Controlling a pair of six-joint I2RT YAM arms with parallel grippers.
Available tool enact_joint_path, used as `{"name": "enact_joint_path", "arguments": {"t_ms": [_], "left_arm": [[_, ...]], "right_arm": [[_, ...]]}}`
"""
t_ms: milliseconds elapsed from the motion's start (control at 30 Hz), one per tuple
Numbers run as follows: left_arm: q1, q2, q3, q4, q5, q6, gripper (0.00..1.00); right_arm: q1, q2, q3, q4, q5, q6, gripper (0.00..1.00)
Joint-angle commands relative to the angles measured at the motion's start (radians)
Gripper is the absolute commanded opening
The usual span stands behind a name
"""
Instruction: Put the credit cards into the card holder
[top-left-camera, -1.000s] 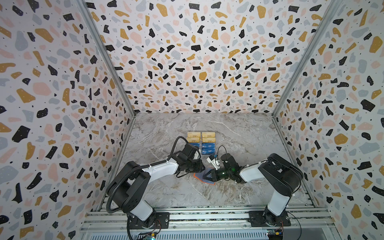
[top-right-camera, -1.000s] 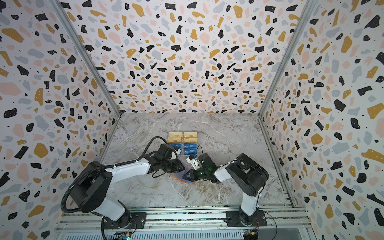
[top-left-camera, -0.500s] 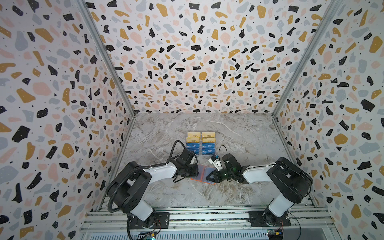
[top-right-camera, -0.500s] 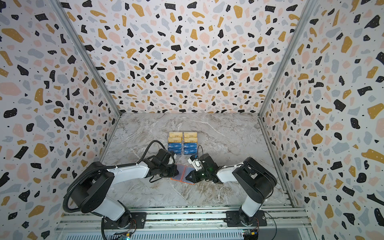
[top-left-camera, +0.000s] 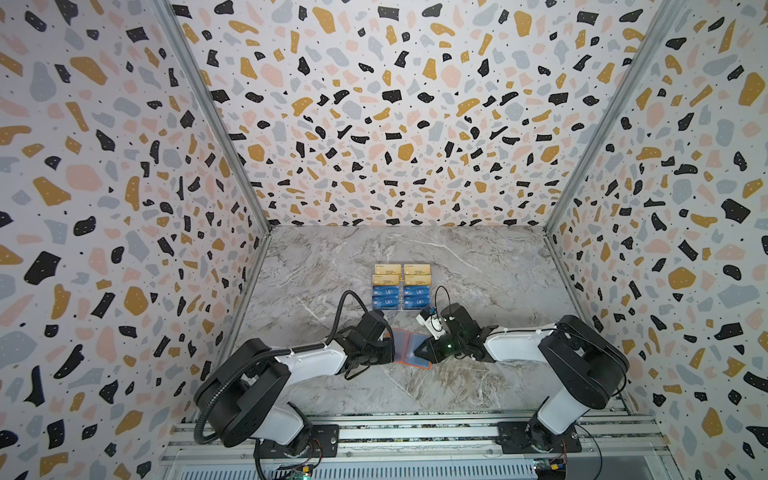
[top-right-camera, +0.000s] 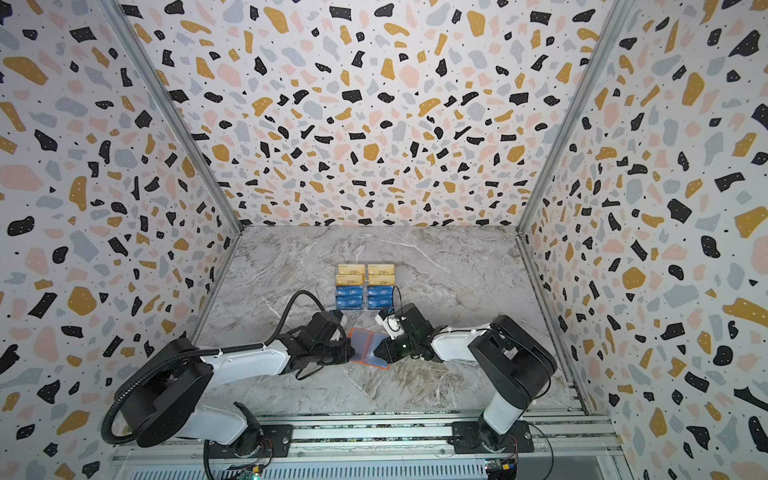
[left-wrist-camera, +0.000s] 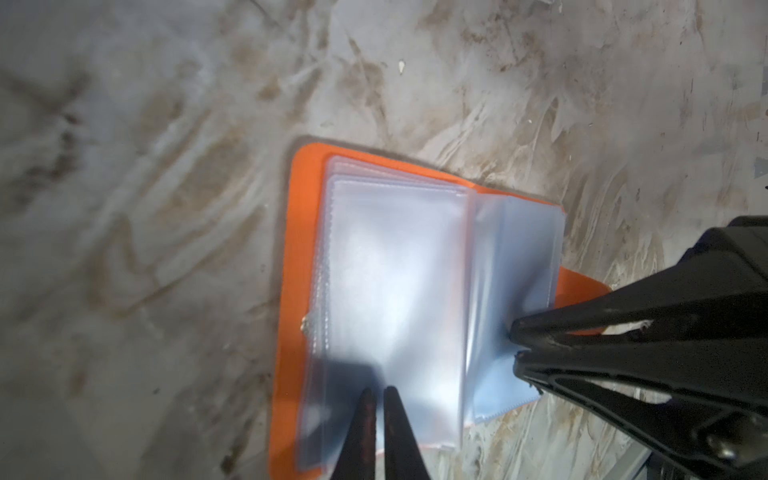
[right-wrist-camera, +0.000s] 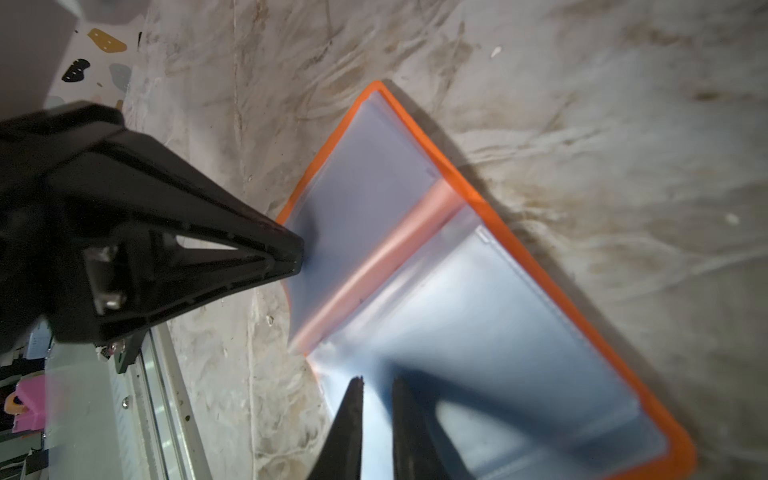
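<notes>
Moved: the left claw (top-left-camera: 390, 352) has dropped from beside the cards to the card holder's (top-left-camera: 409, 347) left edge and closed; the holder, earlier raised and half folded at the right claw (top-left-camera: 417, 353), now lies spread open and flatter.
Card holder: orange, open on the marbled desk (top-left-camera: 332, 257) between the two claws, clear sleeves facing up in both top views (top-right-camera: 368, 347).
Left claw: in the left wrist view its fingers are pressed together (left-wrist-camera: 379, 390) over the near end of the sleeve stack; the right wrist view shows its tip (right-wrist-camera: 297, 255) touching a sleeve edge. Whether a sleeve is caught between them cannot be told.
Right claw: a narrow gap only, over a clear sleeve of the card holder, beside the orange tab.
Snap button: small metal stud (left-wrist-camera: 305, 324) at the edge of the orange cover (left-wrist-camera: 299, 249).
Credit cards: two columns (top-left-camera: 402, 286) behind the card holder, near but apart from it; gold rows (top-left-camera: 402, 274) at the back, blue VIP rows (top-left-camera: 402, 297) in front. None shows in the sleeves.
</notes>
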Motion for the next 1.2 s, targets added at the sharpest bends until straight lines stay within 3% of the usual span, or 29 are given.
{"name": "enact_joint_path", "arguments": {"t_ms": [0,200,367,567,833,967,1067,1167], "left_arm": [[-0.017,0.001,-0.041,-0.012,-0.034,-0.069,0.09],[-0.043,-0.016,-0.072,0.011,-0.057,-0.14,0.05],[-0.086,-0.048,-0.107,0.032,-0.095,-0.222,0.04],[-0.126,-0.06,-0.105,0.031,-0.135,-0.275,0.03],[-0.132,-0.063,-0.111,0.018,-0.148,-0.292,0.03],[-0.131,-0.058,-0.097,0.018,-0.145,-0.286,0.03],[-0.134,-0.065,-0.079,0.004,-0.144,-0.276,0.04],[-0.135,-0.068,-0.069,-0.012,-0.142,-0.274,0.04]], "right_arm": [[-0.011,0.048,0.036,-0.091,0.071,-0.055,0.16],[-0.028,0.073,0.103,-0.126,0.073,-0.098,0.16],[-0.033,0.011,0.108,-0.18,0.094,-0.093,0.19],[-0.02,-0.091,0.058,-0.238,0.195,-0.055,0.37],[0.035,-0.215,-0.03,-0.244,0.328,0.029,0.56],[0.057,-0.165,-0.019,-0.245,0.344,0.036,0.55],[0.07,-0.133,-0.008,-0.252,0.375,0.04,0.44],[0.068,-0.119,-0.006,-0.243,0.384,0.035,0.26]]}}
